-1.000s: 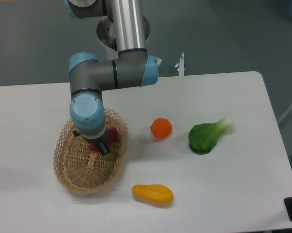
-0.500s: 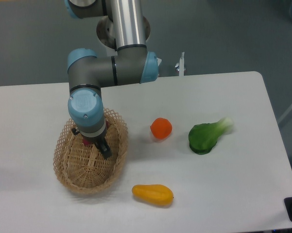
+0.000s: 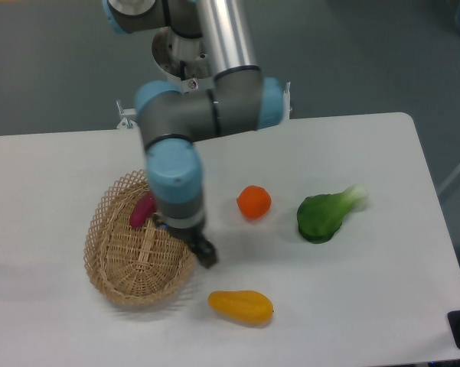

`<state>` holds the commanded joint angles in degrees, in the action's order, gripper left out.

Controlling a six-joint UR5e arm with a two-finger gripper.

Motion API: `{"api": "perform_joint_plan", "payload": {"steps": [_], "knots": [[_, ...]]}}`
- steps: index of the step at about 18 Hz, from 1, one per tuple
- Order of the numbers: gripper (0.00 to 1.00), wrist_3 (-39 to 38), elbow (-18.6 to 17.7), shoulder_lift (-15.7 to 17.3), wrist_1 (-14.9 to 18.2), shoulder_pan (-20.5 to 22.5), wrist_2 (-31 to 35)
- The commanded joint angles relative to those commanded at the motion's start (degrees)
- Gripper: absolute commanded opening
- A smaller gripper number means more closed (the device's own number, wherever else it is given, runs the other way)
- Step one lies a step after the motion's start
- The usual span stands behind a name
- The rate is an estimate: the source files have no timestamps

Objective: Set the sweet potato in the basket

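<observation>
The magenta tapered sweet potato (image 3: 143, 209) is seen lying inside the oval tan wicker basket (image 3: 115, 275), released by the gripper (image 3: 204, 254), whose jaws are open, so only retreat seems required.

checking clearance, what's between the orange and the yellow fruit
Camera view: bare white table lies between the orange and the yellow fruit; the gripper hangs just left of that stretch.

Magenta sweet potato (image 3: 142, 210) inside basket (image 3: 115, 269)
</observation>
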<state>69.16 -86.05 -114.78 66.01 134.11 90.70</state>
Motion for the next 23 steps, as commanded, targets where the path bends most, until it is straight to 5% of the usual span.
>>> {"api": "perform_joint_plan", "payload": {"steps": [9,23], "knots": [[1.0,9.5,3.1,-1.6,0.2,9.1,-0.1],[1.0,17.7,6.6,-4.3,0.1,15.8,0.0]]}}
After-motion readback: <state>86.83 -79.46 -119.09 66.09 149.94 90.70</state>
